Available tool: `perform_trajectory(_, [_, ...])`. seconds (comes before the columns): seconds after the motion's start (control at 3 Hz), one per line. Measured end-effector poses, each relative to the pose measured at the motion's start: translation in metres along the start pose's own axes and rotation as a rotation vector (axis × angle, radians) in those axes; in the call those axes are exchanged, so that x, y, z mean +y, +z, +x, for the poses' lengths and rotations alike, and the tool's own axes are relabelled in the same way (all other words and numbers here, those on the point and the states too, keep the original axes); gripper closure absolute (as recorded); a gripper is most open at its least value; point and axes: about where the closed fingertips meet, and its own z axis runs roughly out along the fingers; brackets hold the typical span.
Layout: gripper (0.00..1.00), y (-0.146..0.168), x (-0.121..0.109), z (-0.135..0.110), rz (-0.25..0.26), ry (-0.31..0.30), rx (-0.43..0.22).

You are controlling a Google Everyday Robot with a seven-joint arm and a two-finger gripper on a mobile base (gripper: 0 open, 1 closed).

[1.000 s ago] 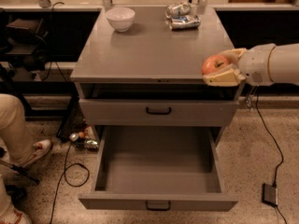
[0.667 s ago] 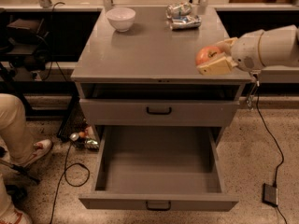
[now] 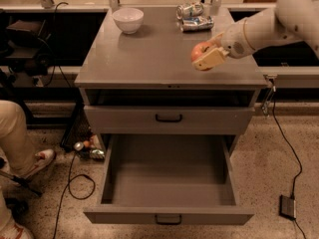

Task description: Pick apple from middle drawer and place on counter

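Note:
My gripper point(image 3: 203, 55) reaches in from the right, shut on the red-orange apple point(image 3: 200, 50), and holds it just above the right part of the grey counter point(image 3: 149, 59). One cream finger point(image 3: 210, 59) covers the apple's near side. Below, the middle drawer point(image 3: 169, 180) is pulled fully out, and its flat tray holds nothing. The drawer front above it point(image 3: 168, 119) with a black handle stands slightly open.
A white bowl point(image 3: 128, 20) sits at the counter's back left. Two crushed cans point(image 3: 193, 17) lie at the back right, just behind the gripper. A person's leg and shoe point(image 3: 22, 148) are at the left, with cables and small items on the floor.
The gripper has carried the apple leftward and inward, from over the counter's right edge to above the counter's right part.

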Motion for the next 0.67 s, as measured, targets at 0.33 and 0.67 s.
perform_trajectory(0.33, [1.0,0.026,-0.011,-0.003,-0.021,0.007,0.066])
perform_trajectory(0.67, [1.0,0.046,-0.018,-0.001,-0.047,0.022,0.118])
